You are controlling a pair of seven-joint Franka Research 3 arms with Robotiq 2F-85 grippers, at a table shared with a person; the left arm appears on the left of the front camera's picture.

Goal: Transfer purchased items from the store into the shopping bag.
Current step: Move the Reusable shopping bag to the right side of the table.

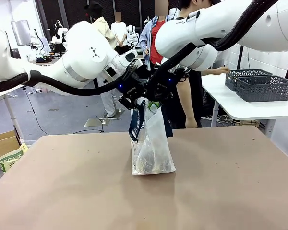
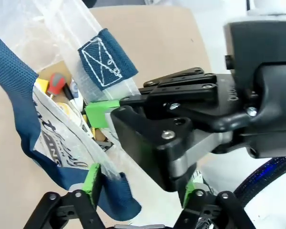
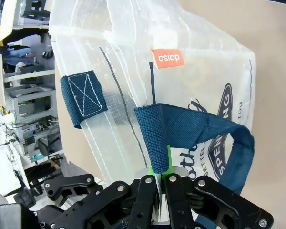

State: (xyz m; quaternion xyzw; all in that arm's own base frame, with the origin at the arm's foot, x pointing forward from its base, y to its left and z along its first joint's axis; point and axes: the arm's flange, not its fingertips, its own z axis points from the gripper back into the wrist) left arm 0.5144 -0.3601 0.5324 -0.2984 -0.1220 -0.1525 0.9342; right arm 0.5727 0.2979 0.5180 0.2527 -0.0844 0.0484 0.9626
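Note:
The shopping bag (image 1: 151, 146), translucent with navy handles and lettering, stands on the brown table (image 1: 230, 191) at its middle. Both grippers meet at the bag's top. My right gripper (image 1: 157, 93) is shut on a navy strap handle (image 3: 155, 136), pinched between its green pads (image 3: 158, 168). My left gripper (image 2: 143, 186) stands open, its green pads (image 2: 93, 179) wide apart, with the other navy strap (image 2: 19, 95) and the bag's rim lying by its left finger. Down inside the bag lie purchased items (image 2: 55, 85), one red and yellow. The store, a dark grey lattice basket (image 1: 265, 89), sits on a white side table at far right.
A second grey basket (image 1: 245, 75) stands behind the first. A person stands behind the bag, one hand (image 1: 222, 70) reaching toward the white table (image 1: 249, 110). A cardboard box (image 1: 4, 143) sits on the floor at left. Bare tabletop lies all around the bag.

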